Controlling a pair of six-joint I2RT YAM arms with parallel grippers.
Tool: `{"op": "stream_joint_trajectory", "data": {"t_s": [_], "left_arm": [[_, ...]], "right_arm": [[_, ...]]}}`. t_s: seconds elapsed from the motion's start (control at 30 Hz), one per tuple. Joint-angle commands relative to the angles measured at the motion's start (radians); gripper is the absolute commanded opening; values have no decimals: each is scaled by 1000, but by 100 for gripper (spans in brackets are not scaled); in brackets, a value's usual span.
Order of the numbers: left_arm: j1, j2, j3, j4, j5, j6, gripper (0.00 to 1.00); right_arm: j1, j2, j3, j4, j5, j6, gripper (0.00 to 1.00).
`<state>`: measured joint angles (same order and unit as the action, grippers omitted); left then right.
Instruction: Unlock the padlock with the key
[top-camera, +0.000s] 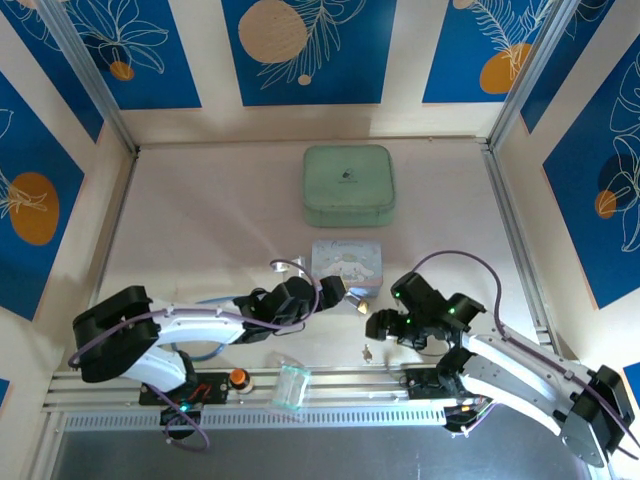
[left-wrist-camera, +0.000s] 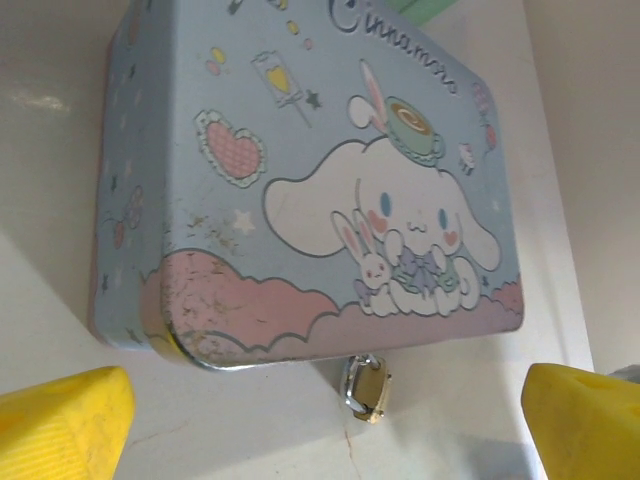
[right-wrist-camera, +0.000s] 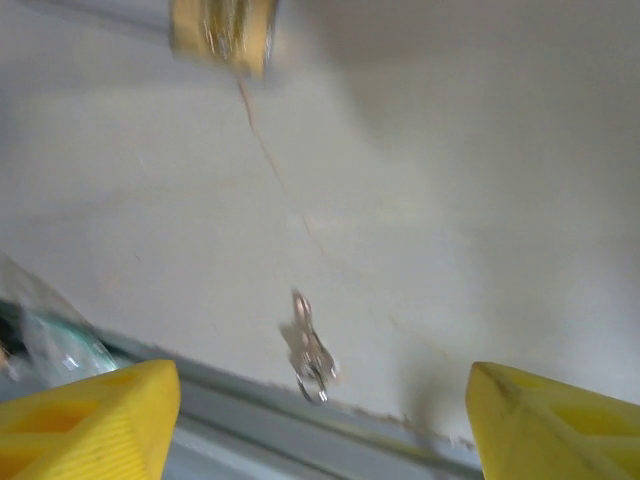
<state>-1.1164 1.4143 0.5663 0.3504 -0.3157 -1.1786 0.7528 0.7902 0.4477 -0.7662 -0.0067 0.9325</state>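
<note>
1. Left end effector (top-camera: 338, 292): jaws spread wide and holding nothing; in the left wrist view (left-wrist-camera: 320, 445) its two yellow fingertips (left-wrist-camera: 62, 422) sit at the lower corners of the frame, apart from every object
2. Right end effector (top-camera: 380, 322): likewise open and empty; in the right wrist view (right-wrist-camera: 320, 430) the yellow fingertips (right-wrist-camera: 92, 422) stand far apart above the desk (right-wrist-camera: 450, 200), touching nothing
3. Padlock (top-camera: 362, 303): small brass body with a silver shackle, at the near edge of the pale blue cartoon tin (top-camera: 346, 263); in the left wrist view the padlock (left-wrist-camera: 367, 390) has its shackle meeting the tin's (left-wrist-camera: 300, 150) lower rim, and its body rests on the desk; in the right wrist view it appears blurred at the top edge (right-wrist-camera: 222, 35)
4. Key (top-camera: 367, 352): thin silver piece lying flat on the desk, apart from the padlock, close to the metal rail at the desk's near edge and just beside the right end effector; in the right wrist view the key (right-wrist-camera: 310, 350) lies between the two fingertips but ahead of them, not gripped
5. Other items: a pale green rounded case (top-camera: 348, 185) lies beyond the tin; a clear plastic object (top-camera: 292, 385) rests on the near rail, with an orange button (top-camera: 238, 377) to its left
</note>
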Motion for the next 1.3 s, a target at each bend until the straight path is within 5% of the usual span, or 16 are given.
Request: {"op": "stream_joint_trajectory", "data": {"t_s": [0.0, 0.47, 1.27], "left_arm": [[10, -41, -32, -21, 17, 40, 97], [10, -37, -36, -20, 38, 40, 96], [10, 5, -85, 61, 29, -39, 96]], "right_arm": [[85, 18, 33, -64, 51, 92, 70], [355, 287, 115, 35, 188, 201, 53], [496, 597, 211, 21, 269, 237, 26]]}}
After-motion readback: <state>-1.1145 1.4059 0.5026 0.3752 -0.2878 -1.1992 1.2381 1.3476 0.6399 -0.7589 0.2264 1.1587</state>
